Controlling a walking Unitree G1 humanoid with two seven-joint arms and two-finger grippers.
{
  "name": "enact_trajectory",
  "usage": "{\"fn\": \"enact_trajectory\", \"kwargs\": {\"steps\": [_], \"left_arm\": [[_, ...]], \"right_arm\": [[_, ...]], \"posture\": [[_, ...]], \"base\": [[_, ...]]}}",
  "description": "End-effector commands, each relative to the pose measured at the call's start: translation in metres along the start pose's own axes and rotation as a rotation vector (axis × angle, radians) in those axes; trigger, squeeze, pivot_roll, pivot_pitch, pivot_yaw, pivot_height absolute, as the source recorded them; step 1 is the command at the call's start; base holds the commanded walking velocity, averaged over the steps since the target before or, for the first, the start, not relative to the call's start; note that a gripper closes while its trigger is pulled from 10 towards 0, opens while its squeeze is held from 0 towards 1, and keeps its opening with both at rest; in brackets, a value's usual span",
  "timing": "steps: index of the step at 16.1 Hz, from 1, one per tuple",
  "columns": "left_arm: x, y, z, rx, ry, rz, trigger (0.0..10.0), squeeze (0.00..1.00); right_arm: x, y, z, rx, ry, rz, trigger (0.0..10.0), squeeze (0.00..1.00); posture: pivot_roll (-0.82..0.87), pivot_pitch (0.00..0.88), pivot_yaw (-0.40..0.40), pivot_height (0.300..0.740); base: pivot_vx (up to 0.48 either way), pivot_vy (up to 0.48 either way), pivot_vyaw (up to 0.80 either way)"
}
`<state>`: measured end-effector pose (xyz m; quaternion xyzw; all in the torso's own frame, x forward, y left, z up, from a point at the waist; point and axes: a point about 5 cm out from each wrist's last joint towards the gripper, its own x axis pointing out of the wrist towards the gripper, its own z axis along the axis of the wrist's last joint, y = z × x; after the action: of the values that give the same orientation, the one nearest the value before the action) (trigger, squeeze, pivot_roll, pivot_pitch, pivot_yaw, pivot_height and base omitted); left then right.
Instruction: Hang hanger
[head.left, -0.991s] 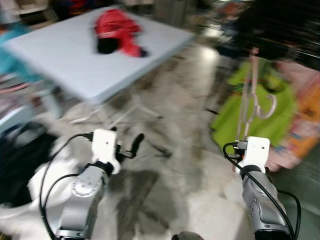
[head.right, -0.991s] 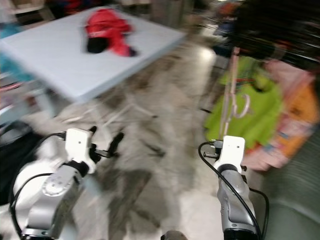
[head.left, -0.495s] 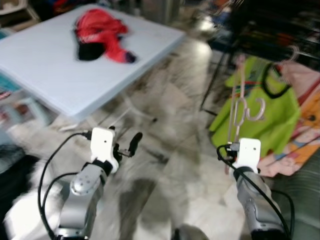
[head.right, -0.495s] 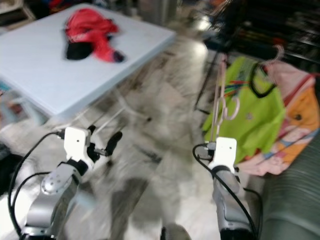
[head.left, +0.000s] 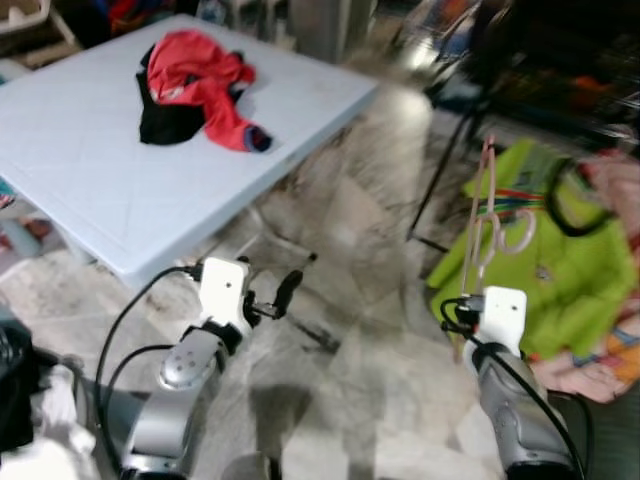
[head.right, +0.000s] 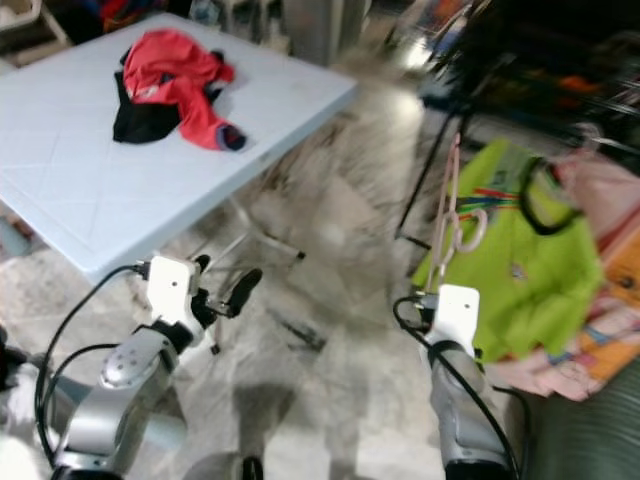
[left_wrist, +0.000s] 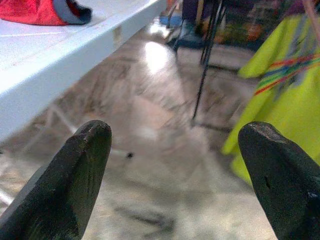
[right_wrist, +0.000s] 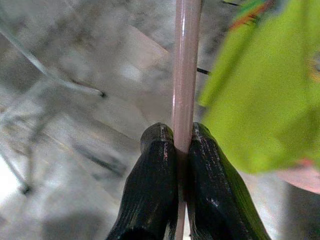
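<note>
Carrying pink hanger (head.left: 482, 222) upright, right gripper (right_wrist: 181, 145) clamped on bar, hook free for rack; left gripper (left_wrist: 182, 165) spread, empty.

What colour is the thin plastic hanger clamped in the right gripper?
Pale pink. The thin plastic hanger shows best in the right wrist view, pinched by the right gripper.

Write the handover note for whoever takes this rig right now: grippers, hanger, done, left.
Right gripper: shut on the pink hanger, held upright in front of the lime-green garment that hangs from the dark rack.
Left gripper: open, holds nothing, low beside the white table.
A red and black garment lies on the table.
Done: hanger picked up.
Left: hook it on the rack; it is not yet hung.
</note>
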<state>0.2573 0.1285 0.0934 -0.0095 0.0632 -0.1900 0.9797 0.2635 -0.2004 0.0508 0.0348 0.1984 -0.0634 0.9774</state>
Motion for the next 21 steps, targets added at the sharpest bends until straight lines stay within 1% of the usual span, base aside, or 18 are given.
{"fn": "enact_trajectory", "kwargs": {"steps": [1,5,7,11,13,16,21], "left_arm": [[0.004,-0.007,0.004,0.003,-0.013,-0.028,10.0,0.00],[0.004,-0.009,0.002,0.023,0.002,-0.048,10.0,0.00],[0.005,-0.012,0.001,0.037,0.014,-0.072,10.0,0.00],[0.005,-0.015,-0.002,0.052,0.029,-0.102,10.0,0.00],[0.005,-0.015,-0.003,0.055,0.034,-0.103,10.0,0.00],[0.006,-0.018,-0.003,0.064,0.038,-0.121,10.0,0.00],[0.004,-0.026,-0.005,0.082,0.040,-0.171,10.0,0.00]], "right_arm": [[-0.002,-0.009,-0.004,-0.001,0.019,-0.027,10.0,0.00],[-0.001,-0.010,-0.005,-0.004,0.030,-0.030,10.0,0.00],[-0.001,-0.008,-0.006,-0.006,0.041,-0.027,10.0,0.00],[0.001,-0.007,-0.007,0.004,0.056,-0.020,10.0,0.00],[0.001,-0.005,-0.011,0.010,0.092,-0.018,10.0,0.00],[0.000,0.002,-0.026,0.038,0.200,0.015,10.0,0.00],[0.004,0.001,-0.026,0.051,0.235,0.002,10.0,0.00]], "posture": [[-0.04,0.050,-0.008,0.740],[-0.04,0.050,-0.008,0.740],[-0.03,0.048,-0.007,0.740],[-0.03,0.043,-0.007,0.740],[-0.03,0.043,-0.007,0.740],[-0.03,0.049,-0.006,0.740],[-0.03,0.049,-0.006,0.740]], "base": [[0.322,0.356,0.00],[0.326,0.352,0.00],[0.349,0.330,-0.80],[0.368,0.307,-0.53],[0.405,0.259,-0.44],[0.406,0.254,0.00],[0.458,0.000,0.00]]}}
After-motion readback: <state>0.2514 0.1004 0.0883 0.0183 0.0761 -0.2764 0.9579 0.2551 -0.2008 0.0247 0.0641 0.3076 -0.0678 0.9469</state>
